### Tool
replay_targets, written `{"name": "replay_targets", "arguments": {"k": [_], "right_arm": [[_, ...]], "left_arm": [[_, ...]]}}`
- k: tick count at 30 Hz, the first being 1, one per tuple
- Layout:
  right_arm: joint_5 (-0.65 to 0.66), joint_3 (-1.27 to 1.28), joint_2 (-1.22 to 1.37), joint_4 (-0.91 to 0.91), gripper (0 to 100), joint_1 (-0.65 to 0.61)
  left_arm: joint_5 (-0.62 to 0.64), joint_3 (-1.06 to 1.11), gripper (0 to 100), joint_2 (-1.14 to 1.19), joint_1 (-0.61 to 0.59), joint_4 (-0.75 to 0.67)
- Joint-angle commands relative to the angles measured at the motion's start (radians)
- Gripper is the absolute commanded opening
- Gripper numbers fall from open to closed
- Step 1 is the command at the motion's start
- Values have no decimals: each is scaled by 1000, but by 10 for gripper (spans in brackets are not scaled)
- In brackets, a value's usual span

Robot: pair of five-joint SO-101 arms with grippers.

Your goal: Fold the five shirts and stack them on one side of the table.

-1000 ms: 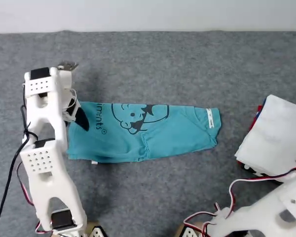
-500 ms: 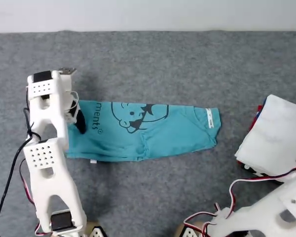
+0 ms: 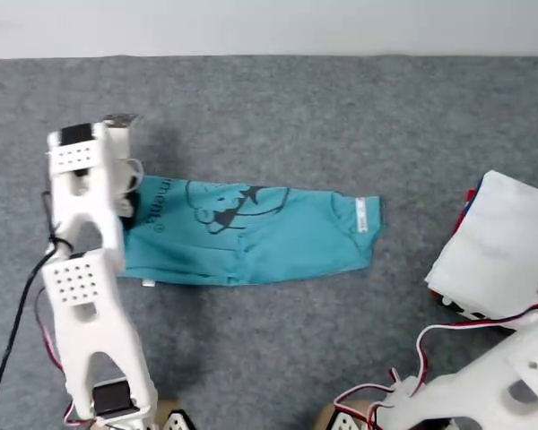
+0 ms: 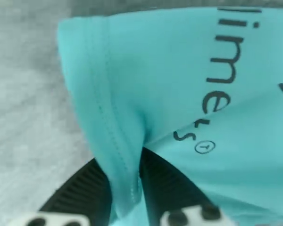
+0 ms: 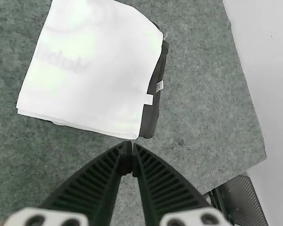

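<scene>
A teal shirt [image 3: 251,236] with a dark cartoon print lies folded into a long strip across the middle of the grey mat. My left gripper [image 3: 130,204] is at its left end, shut on the hem; the left wrist view has the teal shirt's edge [image 4: 118,141] pinched between the black fingers [image 4: 167,183]. A stack of folded shirts [image 3: 498,246], white on top, sits at the right side of the table. My right gripper [image 5: 132,157] hovers shut above that stack [image 5: 92,66], holding nothing.
The grey mat [image 3: 278,116] covers the table, with bare room behind and in front of the teal shirt. A pale wall runs along the far edge. The right arm's white body and wires [image 3: 484,385] sit at the front right.
My left gripper has pulled the teal shirt's end to the left, and the whole shirt has slid left with it. The right arm has kept still.
</scene>
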Motion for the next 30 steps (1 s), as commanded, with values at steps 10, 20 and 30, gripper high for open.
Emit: {"name": "replay_targets", "arguments": {"k": [10,20,30], "right_arm": [[-11,-5,-16,38,9,-8],[-11,-5,-15,38,9,-10],[-9,-5,-8,38,9,-10]], "left_arm": [[-124,-5,5,-167,-143,14],[-115,291,5,-534,126,14],[206,346,5,-669,511,11]]}}
